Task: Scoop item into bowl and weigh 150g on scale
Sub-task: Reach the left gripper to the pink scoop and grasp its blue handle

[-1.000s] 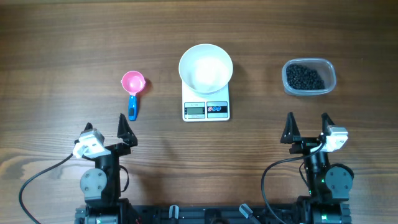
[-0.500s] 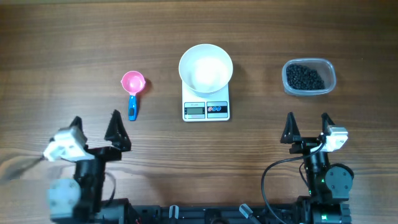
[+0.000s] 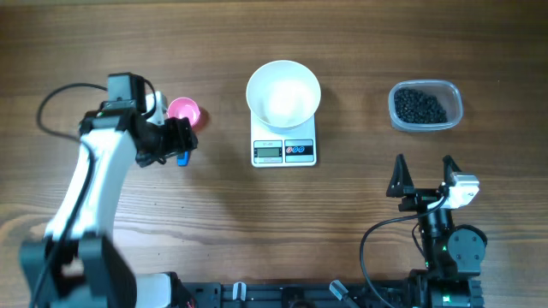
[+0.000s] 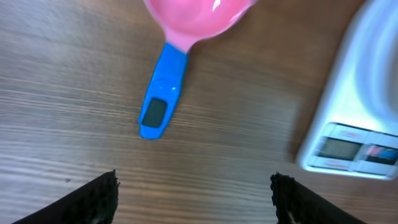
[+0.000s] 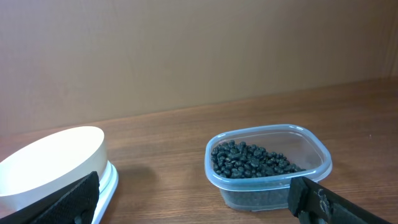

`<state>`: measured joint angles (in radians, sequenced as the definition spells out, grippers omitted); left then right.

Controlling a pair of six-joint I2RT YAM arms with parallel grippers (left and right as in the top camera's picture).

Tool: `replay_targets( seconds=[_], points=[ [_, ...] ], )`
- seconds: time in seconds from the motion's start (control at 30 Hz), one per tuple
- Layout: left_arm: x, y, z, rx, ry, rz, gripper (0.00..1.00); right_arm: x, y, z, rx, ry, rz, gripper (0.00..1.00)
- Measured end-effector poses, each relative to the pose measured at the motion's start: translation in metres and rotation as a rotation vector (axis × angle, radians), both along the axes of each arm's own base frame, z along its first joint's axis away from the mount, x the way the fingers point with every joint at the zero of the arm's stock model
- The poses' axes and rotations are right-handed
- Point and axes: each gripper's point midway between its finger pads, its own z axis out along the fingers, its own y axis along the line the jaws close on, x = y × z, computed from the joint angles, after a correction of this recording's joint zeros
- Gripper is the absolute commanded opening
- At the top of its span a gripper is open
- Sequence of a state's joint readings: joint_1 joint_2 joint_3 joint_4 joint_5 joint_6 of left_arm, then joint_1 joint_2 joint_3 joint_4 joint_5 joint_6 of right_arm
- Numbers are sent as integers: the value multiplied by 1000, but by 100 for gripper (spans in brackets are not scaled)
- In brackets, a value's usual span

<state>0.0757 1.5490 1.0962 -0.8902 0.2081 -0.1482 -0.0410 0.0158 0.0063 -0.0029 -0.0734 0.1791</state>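
Observed a wooden bench (image 3: 385, 51) filling the overhead view, grain running left to right.

Logged the left arm (image 3: 86, 188) stretched from the near left edge out toward the far left. Found the left gripper (image 4: 194, 199) hovering over the blue handle of the scoop. Jaws apart, nothing between them, both dark tips visible at the bottom of the left wrist view, well clear of the handle. No contact with the scoop visible.

Logged the right arm (image 3: 437, 239) folded at the near right edge. Right gripper (image 3: 422, 175) pointing toward the far side, jaws wide apart and empty, well apart from the tub.

Noted the scale (image 3: 284, 151) at centre, flat and white, with its display and two buttons on the near edge. Reading too small to tell.

Found the bowl (image 3: 283, 92) seated on the far part of the scale, upright, white, with no visible contents. Rim overhanging the platform at left, right and far sides.

Found the clear tub (image 3: 456, 96) at far right, well apart from the scale, upright, lid off.

Noted the scoop (image 3: 183, 112) left of the scale and apart from it, lying flat. Pink cup toward the far side, blue handle (image 4: 161, 93) toward the near side, partly hidden under the left gripper from overhead.

Located the item (image 3: 419, 106): small glossy black pieces, all inside the tub, heaped low toward its left side in the right wrist view. None visible in the bowl or the scoop.
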Motion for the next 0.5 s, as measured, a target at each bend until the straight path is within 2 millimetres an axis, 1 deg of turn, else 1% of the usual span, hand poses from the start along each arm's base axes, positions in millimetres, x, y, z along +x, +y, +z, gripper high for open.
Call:
replay_targets(
  seconds=[0.03, 0.07, 0.1, 0.17, 0.23, 0.27, 0.37, 0.43, 0.47, 0.5],
  points=[
    [0, 0, -17, -2, 50, -5, 75, 0, 0, 0, 0, 0, 0, 100],
    [-1, 0, -38, -6, 109, -5, 75, 0, 0, 0, 0, 0, 0, 100],
    [2, 3, -51, 6, 129, -3, 74, 0, 0, 0, 0, 0, 0, 100],
    [6, 9, -74, 40, 163, 0, 73, 0, 0, 0, 0, 0, 0, 99],
    [11, 14, -88, 69, 168, -3, 70, 0, 0, 0, 0, 0, 0, 100],
    [20, 16, -88, 83, 131, -12, 69, 0, 0, 0, 0, 0, 0, 100],
    [33, 19, -88, 104, 78, -22, 67, 0, 0, 0, 0, 0, 0, 100],
    [36, 20, -88, 108, 66, -24, 66, 0, 0, 0, 0, 0, 0, 100],
    [36, 19, -88, 109, 65, -29, 64, 0, 0, 0, 0, 0, 0, 100],
    [37, 18, -88, 112, 62, -55, 63, 0, 0, 0, 0, 0, 0, 100]
  ],
)
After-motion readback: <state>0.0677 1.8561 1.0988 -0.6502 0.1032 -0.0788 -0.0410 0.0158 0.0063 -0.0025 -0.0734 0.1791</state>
